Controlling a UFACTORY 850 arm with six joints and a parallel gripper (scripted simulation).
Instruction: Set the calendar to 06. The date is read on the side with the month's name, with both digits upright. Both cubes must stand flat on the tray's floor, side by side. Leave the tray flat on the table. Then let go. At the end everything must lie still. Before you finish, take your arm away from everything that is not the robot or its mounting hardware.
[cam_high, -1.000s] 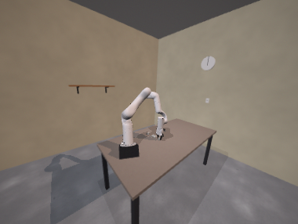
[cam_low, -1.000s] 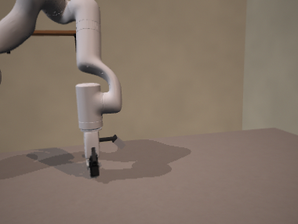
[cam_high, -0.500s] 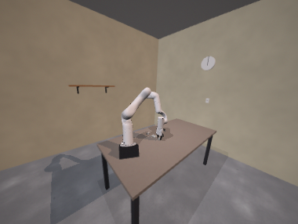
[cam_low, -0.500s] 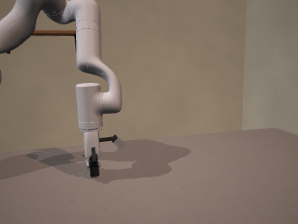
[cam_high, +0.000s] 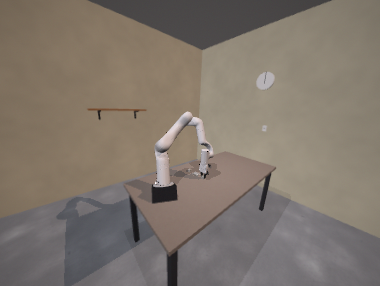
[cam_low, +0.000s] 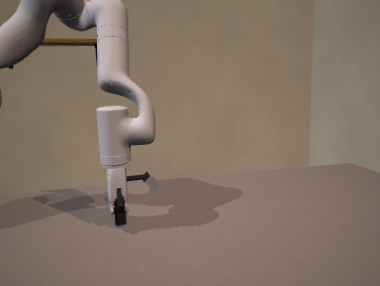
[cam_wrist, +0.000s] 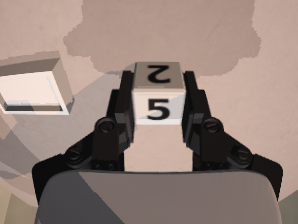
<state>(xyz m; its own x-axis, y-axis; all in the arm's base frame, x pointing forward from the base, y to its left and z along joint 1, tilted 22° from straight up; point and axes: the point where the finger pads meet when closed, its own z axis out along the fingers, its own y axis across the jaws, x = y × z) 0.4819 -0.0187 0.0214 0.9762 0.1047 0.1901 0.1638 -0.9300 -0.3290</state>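
Gripper (cam_high: 204, 175) (cam_low: 119, 214) (cam_wrist: 158, 86): closed on a cube (cam_wrist: 159, 94), one finger on its 9 o'clock side, the other on its 3 o'clock side in the wrist view. Two printed faces visible: 2 on the face toward 12 o'clock, 5 on the face toward 6 o'clock. The 5 reads upright from the wrist camera.

Container: pale, box-like tray (cam_wrist: 65, 94), between 9 and 10 o'clock of the cube in the wrist view, well apart from it and cut by the frame edge. Pale panel framed by lighter edges, dark strip along the 6 o'clock side. Can't make out a digit or a second cube in it; contents uncertain at this angle. Held cube is outside the tray.

Top view: gripper is low over the brown table (cam_high: 225, 195), at about 2 o'clock from the arm's black base (cam_high: 164, 194). Small pale items (cam_high: 196, 173) lie near the gripper at 9 o'clock, too small to identify. Exterior view: gripper points down at the table, black fingers edge-on, cube mostly hidden there.
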